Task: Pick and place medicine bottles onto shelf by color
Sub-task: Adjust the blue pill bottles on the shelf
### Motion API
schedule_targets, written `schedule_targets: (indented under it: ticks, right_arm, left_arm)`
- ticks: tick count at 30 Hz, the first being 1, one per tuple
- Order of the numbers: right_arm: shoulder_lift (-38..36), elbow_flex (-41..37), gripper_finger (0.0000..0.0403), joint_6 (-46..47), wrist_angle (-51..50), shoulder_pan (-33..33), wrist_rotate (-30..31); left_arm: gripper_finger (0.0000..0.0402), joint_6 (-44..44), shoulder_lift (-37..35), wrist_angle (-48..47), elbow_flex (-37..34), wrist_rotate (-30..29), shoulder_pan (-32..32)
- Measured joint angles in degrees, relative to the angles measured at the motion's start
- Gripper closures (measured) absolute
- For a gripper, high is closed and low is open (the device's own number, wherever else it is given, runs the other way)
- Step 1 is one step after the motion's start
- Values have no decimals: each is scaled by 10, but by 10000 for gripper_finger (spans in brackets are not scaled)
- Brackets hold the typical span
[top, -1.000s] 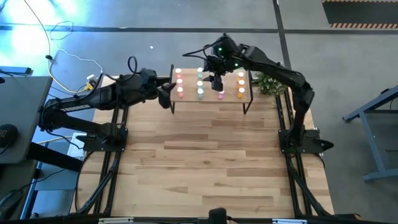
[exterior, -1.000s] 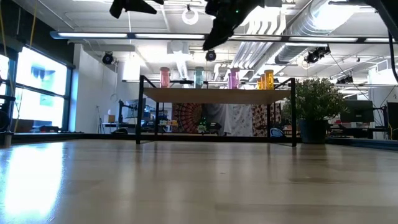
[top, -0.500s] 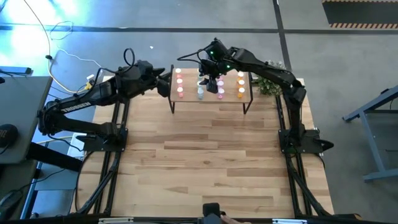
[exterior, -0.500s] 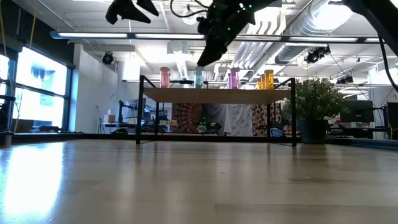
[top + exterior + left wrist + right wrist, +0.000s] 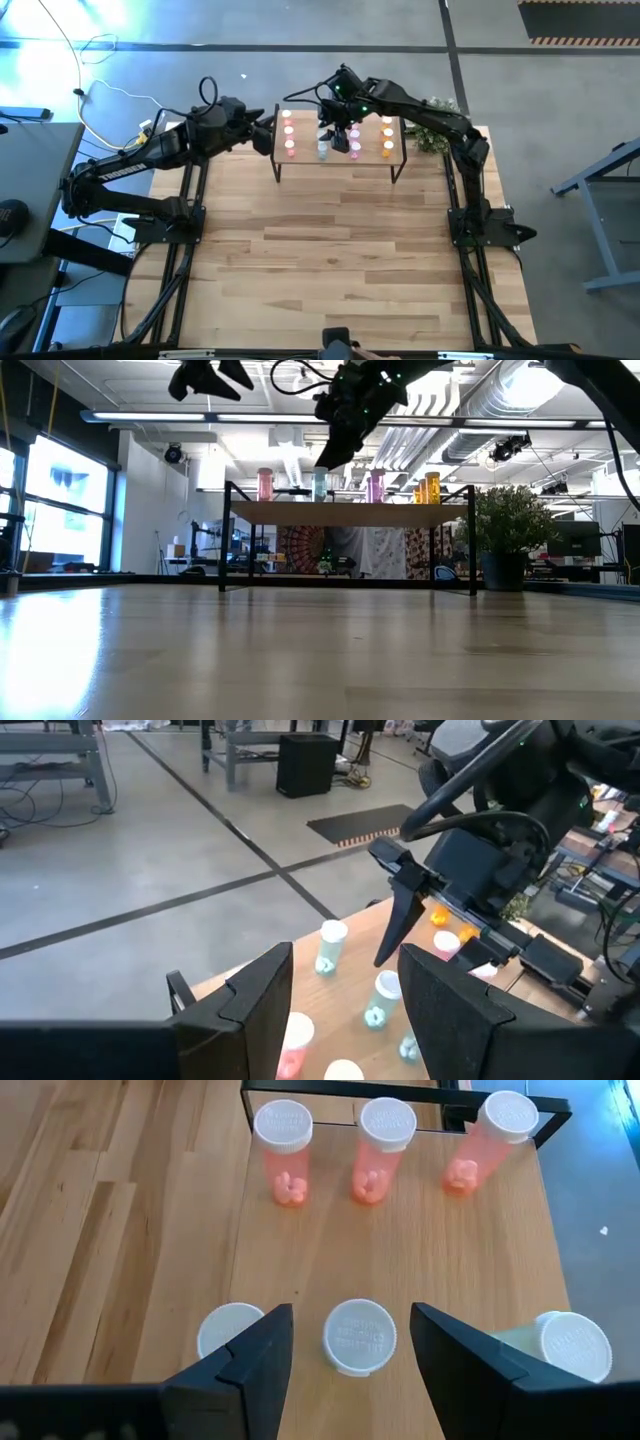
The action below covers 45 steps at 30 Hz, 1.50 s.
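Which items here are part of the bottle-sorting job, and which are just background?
Job: medicine bottles standing in colour rows; shelf under them; right gripper, open above the middle rows; left gripper, open beside the shelf's end.
Background: potted plant; plank table; cables on the floor.

**Wood, translucent plastic and dark matt hardware**

The table (image 5: 330, 260) is pale wooden planking with a smooth satin finish that reflects the room lights in the low view. The shelf (image 5: 400, 1260) is a lighter, even-grained wood board, matt, on thin black metal legs. The medicine bottles (image 5: 283, 1155) look like translucent plastic, with white matt caps; one cap bears embossed lettering. The right gripper (image 5: 350, 1365) and left gripper (image 5: 340, 1010) have fingers of dark, matt, hard plastic-like material with smooth faces. The floor (image 5: 120, 850) is grey, smooth and slightly glossy.
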Motion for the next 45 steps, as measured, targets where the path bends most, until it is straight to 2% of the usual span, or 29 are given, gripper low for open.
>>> schedule_targets:
  ticks: [7, 23, 38, 41, 45]
  right_arm:
    - [7, 0, 208, -2, 1, 0, 7]
    - [6, 0, 208, -5, 5, 0, 78]
    - [-15, 0, 208, 14, -5, 0, 84]
    - [-36, 0, 208, 30, -7, 1, 68]
    - [-49, 1, 208, 31, -42, 3, -11]
  left_arm:
    - [229, 0, 0, -7, 0, 0, 0]
    - [229, 0, 0, -7, 0, -1, 0]
    - [229, 0, 0, -9, 0, -1, 0]
    - [229, 0, 0, -11, 0, -1, 0]
    - [229, 0, 0, -11, 0, -1, 0]
